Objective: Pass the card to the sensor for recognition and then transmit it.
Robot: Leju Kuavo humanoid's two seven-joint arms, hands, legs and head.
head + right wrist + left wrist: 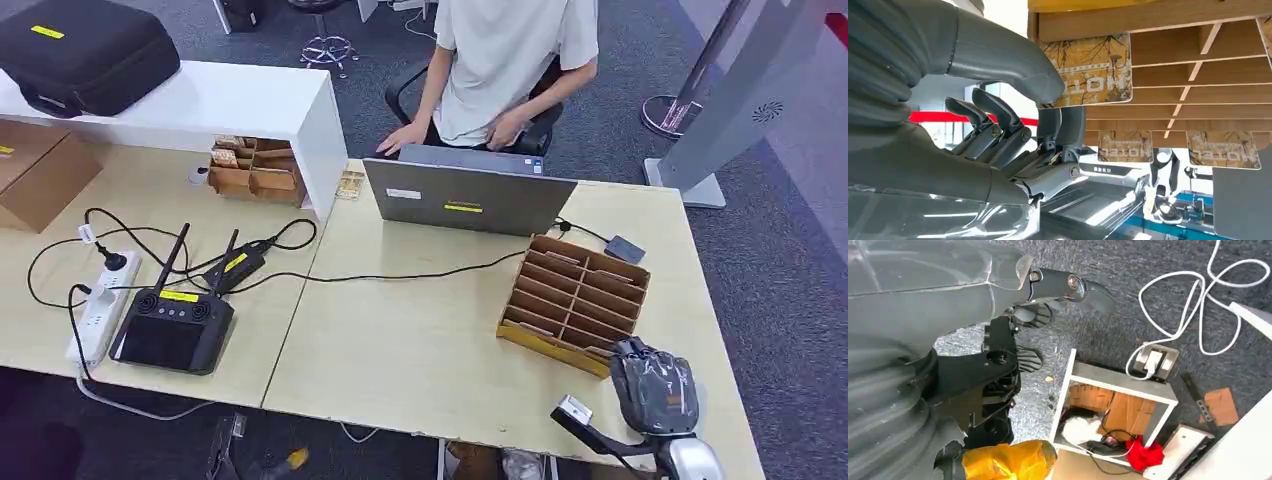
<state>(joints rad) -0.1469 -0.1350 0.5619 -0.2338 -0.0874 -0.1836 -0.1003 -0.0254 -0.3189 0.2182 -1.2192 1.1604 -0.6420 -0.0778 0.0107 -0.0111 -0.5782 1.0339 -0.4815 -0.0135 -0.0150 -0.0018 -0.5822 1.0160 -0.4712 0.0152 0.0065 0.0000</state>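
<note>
A cardboard card rack (573,303) stands on the table's right half with hotel cards in its slots. My right hand (652,385) is at the rack's near corner. In the right wrist view its thumb (1013,65) lies over the corner of a yellow-brown hotel card (1093,70) and its dark fingers (1060,125) reach just under that card's edge, pinching it in its slot. A small grey sensor (624,248) lies beyond the rack, cabled toward the laptop (468,197). My left hand (998,365) hangs over the floor, holding nothing.
A person sits behind the laptop, one hand (400,137) on the table. On the left are a black controller (172,325), a power strip (103,305), cables, a white shelf (230,100) and a black case (85,50). Two more cards (1125,145) sit deeper in the rack.
</note>
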